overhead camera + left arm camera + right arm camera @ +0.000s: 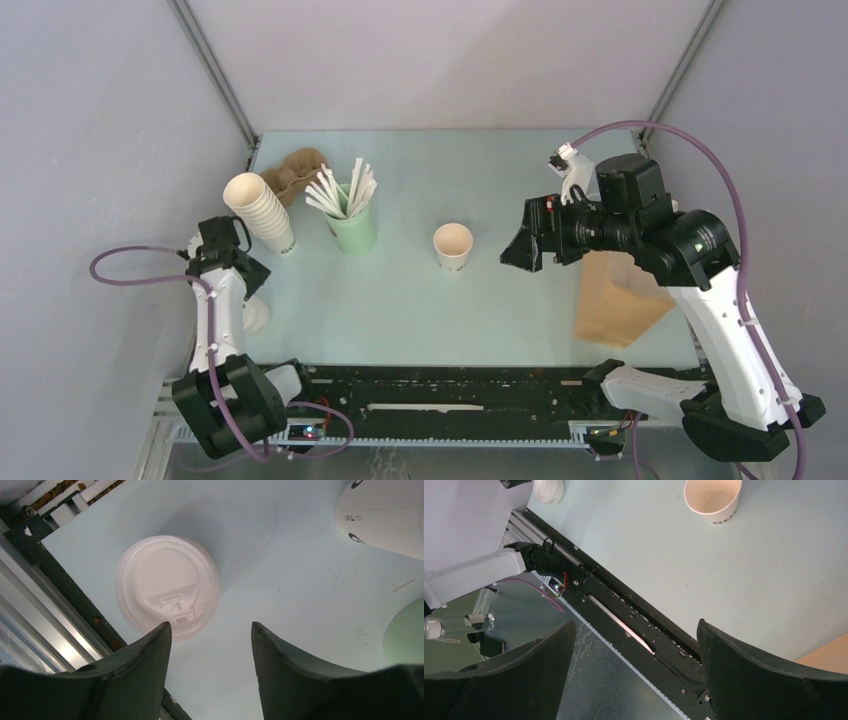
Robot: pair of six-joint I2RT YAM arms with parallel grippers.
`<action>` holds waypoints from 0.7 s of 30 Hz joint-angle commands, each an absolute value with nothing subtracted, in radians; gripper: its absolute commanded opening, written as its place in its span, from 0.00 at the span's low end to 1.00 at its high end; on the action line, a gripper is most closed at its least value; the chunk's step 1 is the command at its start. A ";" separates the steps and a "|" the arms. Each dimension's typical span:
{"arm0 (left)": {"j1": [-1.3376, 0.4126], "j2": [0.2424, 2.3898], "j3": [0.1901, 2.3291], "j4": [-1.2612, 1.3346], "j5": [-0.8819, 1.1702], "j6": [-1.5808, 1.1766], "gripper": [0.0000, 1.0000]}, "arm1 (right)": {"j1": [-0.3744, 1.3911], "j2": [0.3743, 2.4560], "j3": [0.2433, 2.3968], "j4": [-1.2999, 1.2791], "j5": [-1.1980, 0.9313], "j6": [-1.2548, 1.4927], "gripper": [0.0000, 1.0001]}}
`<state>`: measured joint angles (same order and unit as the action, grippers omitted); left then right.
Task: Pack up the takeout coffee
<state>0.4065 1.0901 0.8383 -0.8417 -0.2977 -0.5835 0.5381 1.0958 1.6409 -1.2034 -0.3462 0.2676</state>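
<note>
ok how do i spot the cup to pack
Look to the middle of the pale blue table. The small cream-white paper cup stands alone, right of the pale green cup of white sticks. Unlike the tall stack of cream cups, it is single and lidless.

The takeout coffee [453, 246], a small tapered cream-white paper cup, stands upright, lidless and empty near the middle of the table [420, 310], while a round white lid [167, 585] lies flat, top up, well apart near the table's left edge.
</note>
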 commanded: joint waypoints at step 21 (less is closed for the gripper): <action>0.429 1.229 0.883 -0.728 -0.226 -0.416 0.36 | 0.543 1.129 1.681 -1.187 -0.390 0.323 0.98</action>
